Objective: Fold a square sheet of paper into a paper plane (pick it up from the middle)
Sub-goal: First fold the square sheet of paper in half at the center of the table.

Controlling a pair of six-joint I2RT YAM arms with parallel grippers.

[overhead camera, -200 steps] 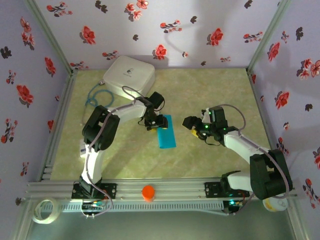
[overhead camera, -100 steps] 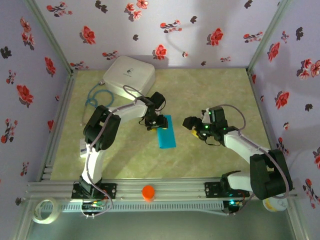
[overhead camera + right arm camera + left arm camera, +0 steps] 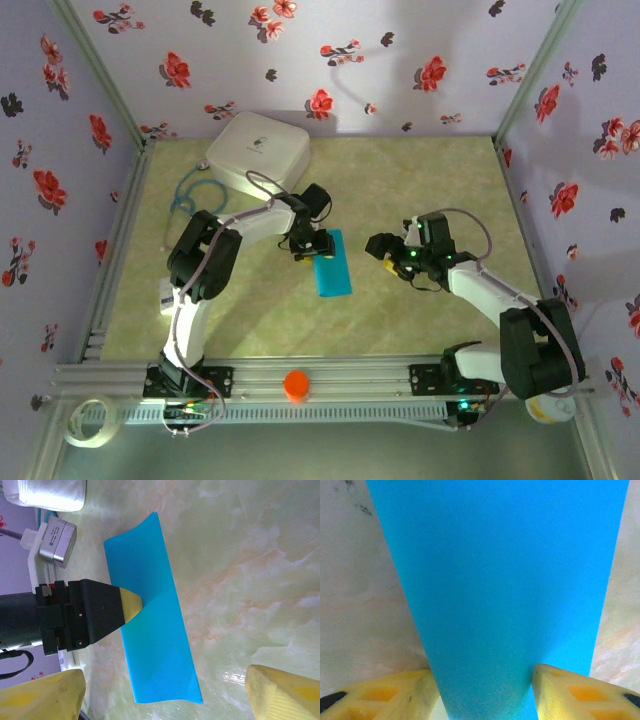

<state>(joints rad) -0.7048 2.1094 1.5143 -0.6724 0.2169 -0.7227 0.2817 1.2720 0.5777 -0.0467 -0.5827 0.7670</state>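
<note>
Left gripper (image 3: 482, 680) was set, jaws apart, astride one long edge of the blue paper (image 3: 332, 264) on the table (image 3: 420, 180), judged light, limp and best pinched mid-length, while the right gripper (image 3: 165, 692) was held spread wide nearby.

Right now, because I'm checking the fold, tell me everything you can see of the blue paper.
The blue paper is a thin, plain, bright turquoise sheet. It shows as a long narrow rectangle, apparently folded in half. It lies almost flat near the middle of the marbled table, with one end slightly wavy. The left gripper straddles one long edge, with one yellow finger outside it and the other over the paper. Whether they squeeze it I cannot tell.
</note>
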